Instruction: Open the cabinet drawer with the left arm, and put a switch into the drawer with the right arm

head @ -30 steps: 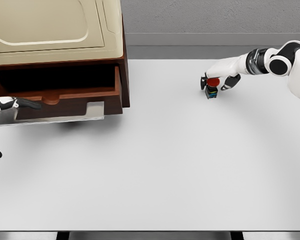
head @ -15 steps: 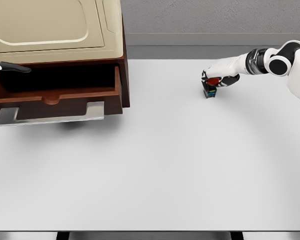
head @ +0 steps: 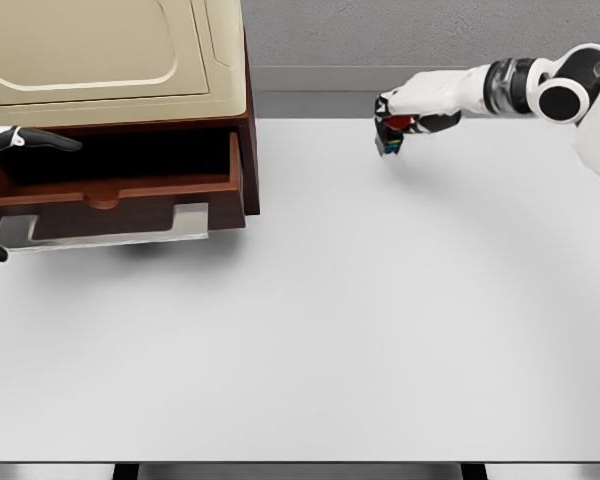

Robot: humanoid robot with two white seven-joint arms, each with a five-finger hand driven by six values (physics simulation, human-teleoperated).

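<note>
The drawer (head: 110, 195) is already pulled out, so the opening step looks done. The switch (head: 391, 137) is pinched in the curled right hand (head: 405, 113), above the table (head: 380, 320). Carrying it leftward to the drawer remains. The left hand (head: 20, 138) is held relaxed, empty, just above the drawer.

Cabinet (head: 130, 90) on table (head: 310, 330), far left; drawer (head: 110, 195) out front; switch (head: 390, 140) well right of cabinet.
</note>
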